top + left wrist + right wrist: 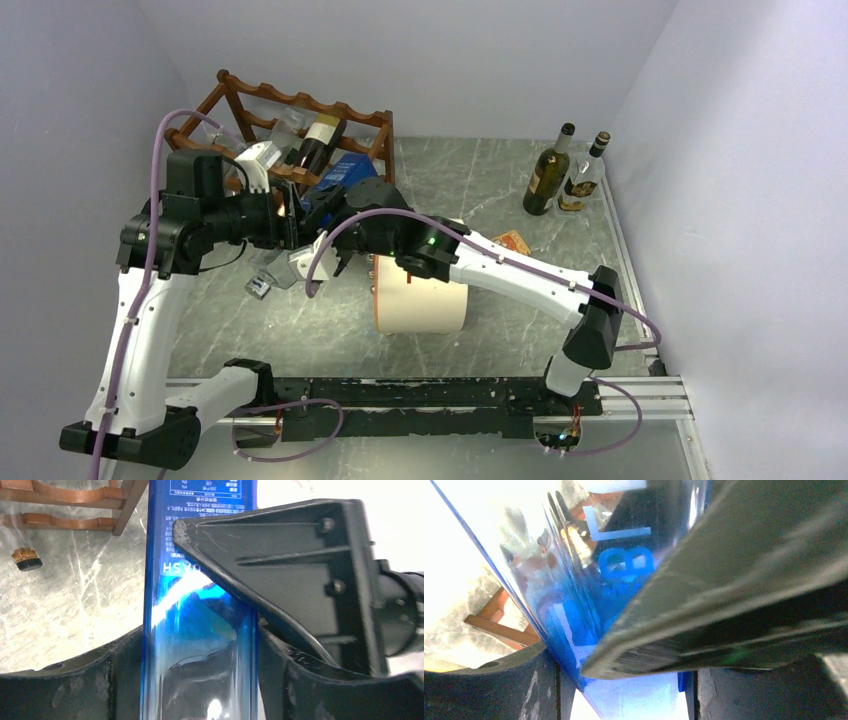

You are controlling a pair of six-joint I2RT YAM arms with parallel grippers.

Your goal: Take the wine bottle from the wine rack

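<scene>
The reddish-brown wine rack (pixel 262 97) stands at the back left. A blue glass wine bottle (pixel 343 170) is held up in the air in front of it. My left gripper (pixel 296 218) is opening around it; in the left wrist view the bottle (pixel 167 630) fills the gap between that gripper's (pixel 200 652) fingers. My right gripper (pixel 332 205) is shut on the same bottle (pixel 624 565) from the other side, with blue glass against both pads of the gripper (pixel 626 690).
A dark bottle with a cream label (pixel 320 140) lies on the rack's top tier. A cream cylinder (pixel 420 305) lies under the right arm. Two upright bottles (pixel 548 170) (pixel 585 172) stand at the back right. A small brown cork-like piece (pixel 26 559) lies on the marble table.
</scene>
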